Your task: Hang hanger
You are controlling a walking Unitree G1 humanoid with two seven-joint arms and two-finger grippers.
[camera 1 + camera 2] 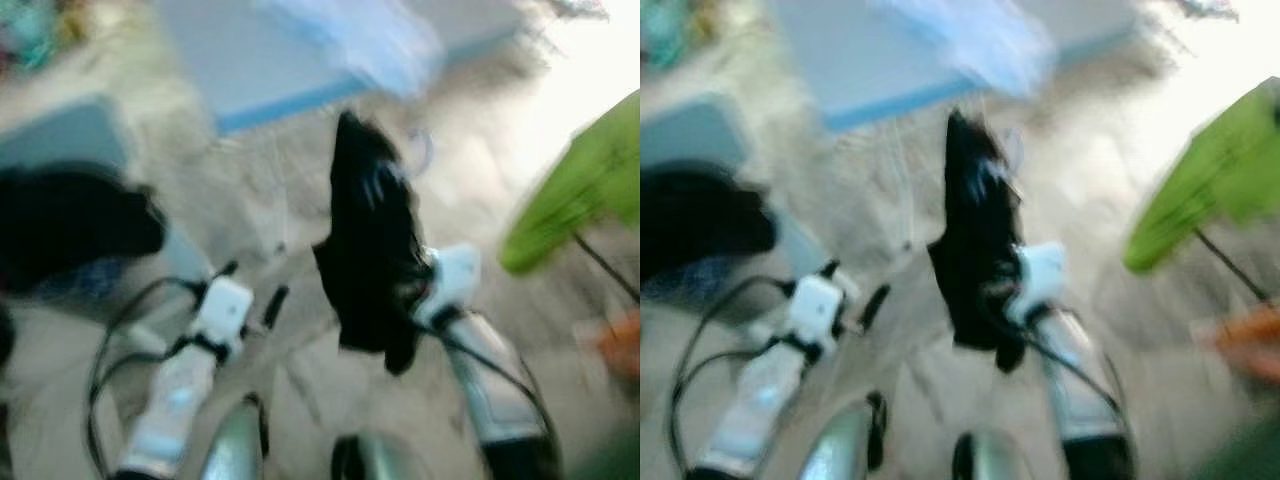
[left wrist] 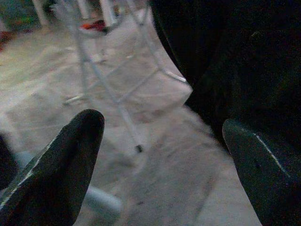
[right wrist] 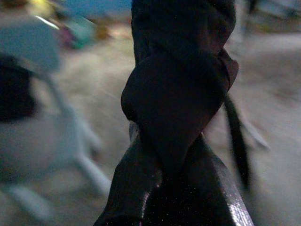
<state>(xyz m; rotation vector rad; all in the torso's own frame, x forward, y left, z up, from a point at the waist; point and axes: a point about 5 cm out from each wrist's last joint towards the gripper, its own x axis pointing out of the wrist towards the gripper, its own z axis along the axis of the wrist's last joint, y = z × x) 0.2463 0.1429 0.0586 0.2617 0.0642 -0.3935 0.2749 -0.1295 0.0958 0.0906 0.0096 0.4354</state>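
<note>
Black garment [image 1: 372, 250] in right hand [image 1: 425, 300].

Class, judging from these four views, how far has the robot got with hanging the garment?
Done: the right gripper has a black garment in its grasp, lifted off the floor. In hand: carrying it, with blurred views. The left gripper is open and empty. Left: hanging it; a blue hanger shows at the garment's top.
</note>
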